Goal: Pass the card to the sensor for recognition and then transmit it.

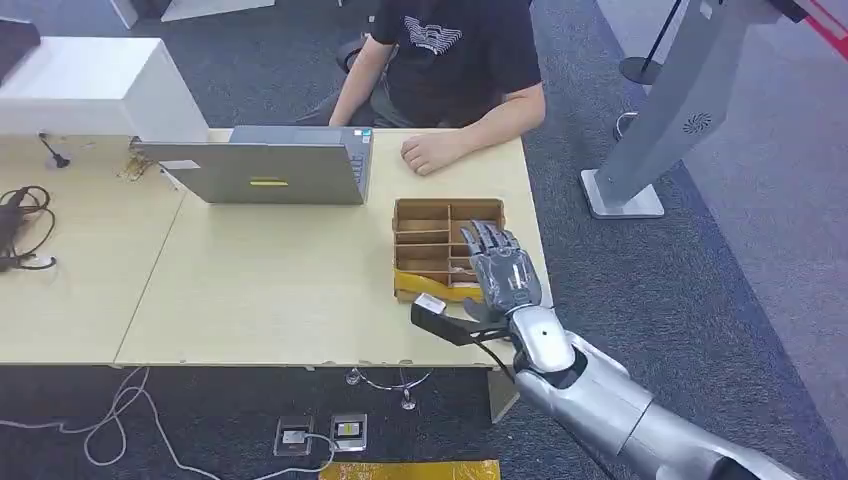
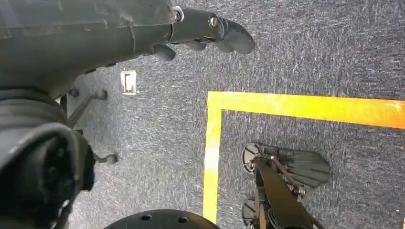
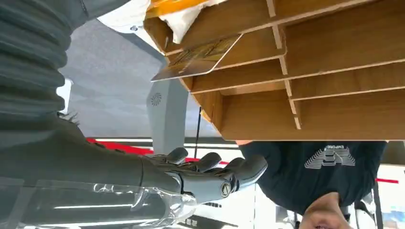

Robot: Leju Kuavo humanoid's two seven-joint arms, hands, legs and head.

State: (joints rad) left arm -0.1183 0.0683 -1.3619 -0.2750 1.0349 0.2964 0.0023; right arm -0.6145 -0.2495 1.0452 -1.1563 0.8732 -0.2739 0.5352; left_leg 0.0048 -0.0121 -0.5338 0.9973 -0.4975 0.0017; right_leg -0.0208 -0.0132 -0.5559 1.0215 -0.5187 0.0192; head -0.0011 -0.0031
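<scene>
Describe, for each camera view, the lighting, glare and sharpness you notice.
Head view: even light, sharp; soft shadow beside the brown wooden divider box. Left wrist view: the yellow floor tape glares; the left robot hand is dark. Right wrist view: upside down, the bright background washes out behind the right robot hand.

You had even, bright overhead light with soft shadows; the right wrist view blew out white behind the person.
</scene>
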